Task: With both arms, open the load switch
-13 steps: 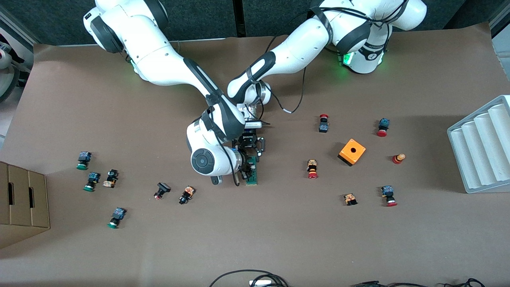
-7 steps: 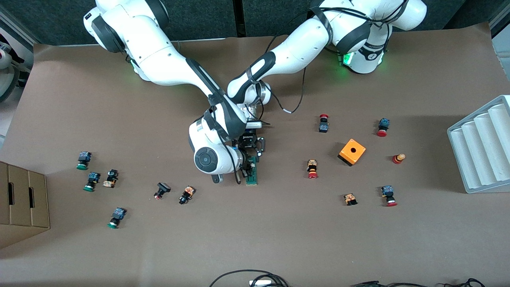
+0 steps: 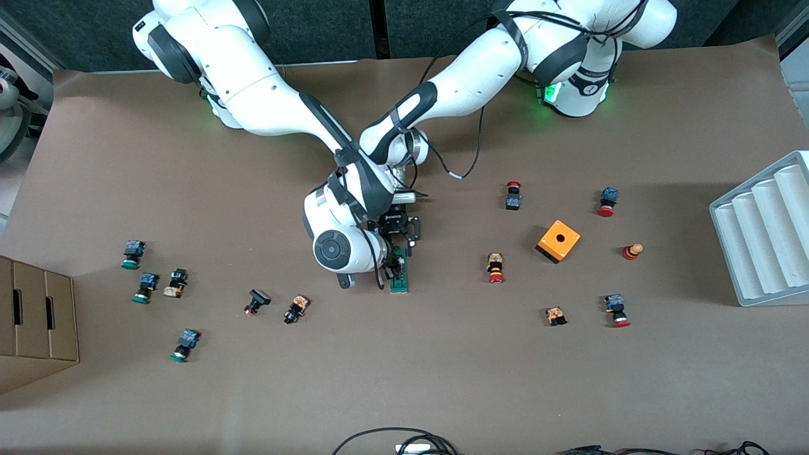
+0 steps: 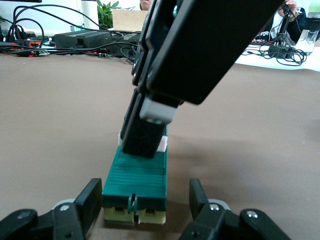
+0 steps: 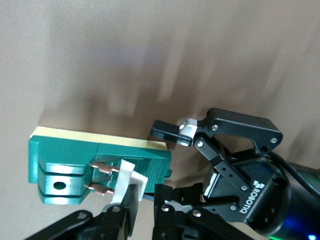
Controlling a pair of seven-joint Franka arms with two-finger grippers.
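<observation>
— Right arm's wrist slid a touch toward the left arm's end of the surface over that last second, while the load switch [image 3: 399,275] lay right where it was!

— And the jaws?

— Right gripper [image 5: 142,202] was partly closed, its fingertips [image 5: 128,196] apart at the small white piece [image 5: 129,178] at one end of the switch, beside the two copper pins [image 5: 102,178]. Left gripper [image 4: 145,205] was open at the other end, its fingers [image 4: 91,198] on either side of the dark-green block.

— Where was the switch itself?

— Flat on the brown surface [image 3: 442,366], near the middle, lengthwise toward the front camera, with both grippers meeting over it.

— And around it?

— Orange cube [image 3: 558,241] with a hole sat toward the left arm's end, well apart from the switch. Red-capped push buttons [image 3: 495,267] were scattered about it, green-capped ones [image 3: 145,287] toward the right arm's end. A cardboard box [image 3: 35,322] stood at that edge, a white ribbed tray [image 3: 761,230] at the other. Cables [image 3: 404,442] lay at the edge nearest the camera.
</observation>
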